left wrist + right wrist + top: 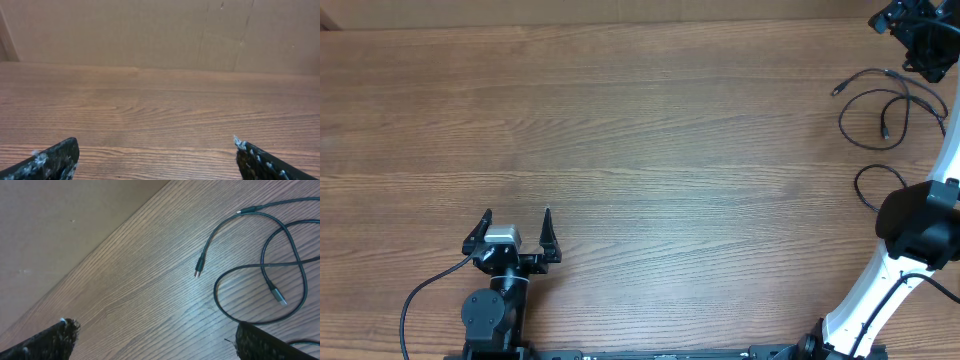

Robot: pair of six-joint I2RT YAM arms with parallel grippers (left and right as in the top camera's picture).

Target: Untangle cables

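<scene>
The cables [841,122] lie at the far right of the surface [620,130], close to its back edge. They are thin black cords with small plugs on the ends. In the right wrist view, the cables [216,294] make big loops that cross over each other in a few spots. One plug [199,272] sticks out to the side by itself. Another plug [279,298] lies inside a loop. From above, one more loop [861,190] shows a bit nearer, and the right arm hides part of it. I cannot tell which cord it belongs to.

The right claw [155,330] hangs above the cords near the back corner. Its two fingers are spread wide apart, and it holds nothing and touches no cord. The left claw [517,215] is well apart from the cords, low down on the left side. It is spread wide too, and there is only bare wood in front of it.

I think almost none of the job is done. The cords are not yet pulled apart, and no claw has hold of one. What is left is to pick one cord, lift it out of the loops, and lay each cord down on its own. The right claw is near enough to start. The left claw would have to come a long way over to help.
</scene>
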